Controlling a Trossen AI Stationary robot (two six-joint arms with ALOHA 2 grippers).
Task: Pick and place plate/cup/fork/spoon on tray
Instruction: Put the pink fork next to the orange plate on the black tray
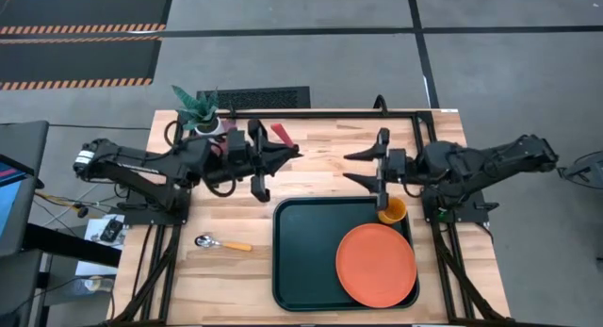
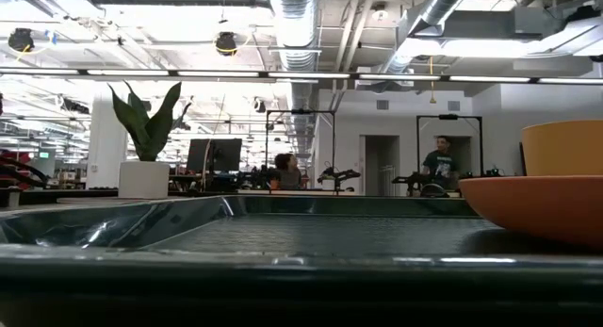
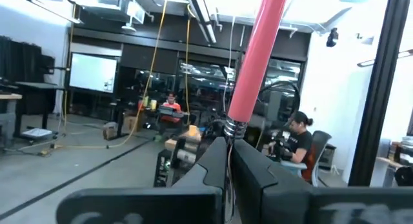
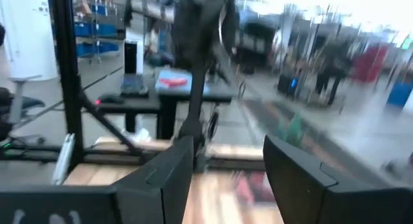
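The fork (image 3: 258, 56) is held by the left gripper (image 1: 283, 155) above the far part of the table (image 1: 320, 176), short of the tray (image 1: 306, 256). In the left wrist view the fingers (image 3: 213, 162) are seen clamped on the metal neck just below the red-pink handle, which stands up and away from them. So narrow a hold could let the fork pivot or slip during a carry, and it might be dropped on the table instead of inside the rim.

On the tray, the plate (image 1: 377, 264) lies in the near right corner and the cup (image 1: 393, 211) stands just beyond it, so the free floor is on the left side. A release too far right could land the fork on the plate.

The spoon (image 1: 221, 243) lies on the table left of the tray, not yet placed.

The right gripper (image 1: 366, 167) hangs beyond the tray with its fingers (image 4: 171, 175) apart and empty, facing the left gripper. If the fork were swung across at that height, the two could be brought into contact.
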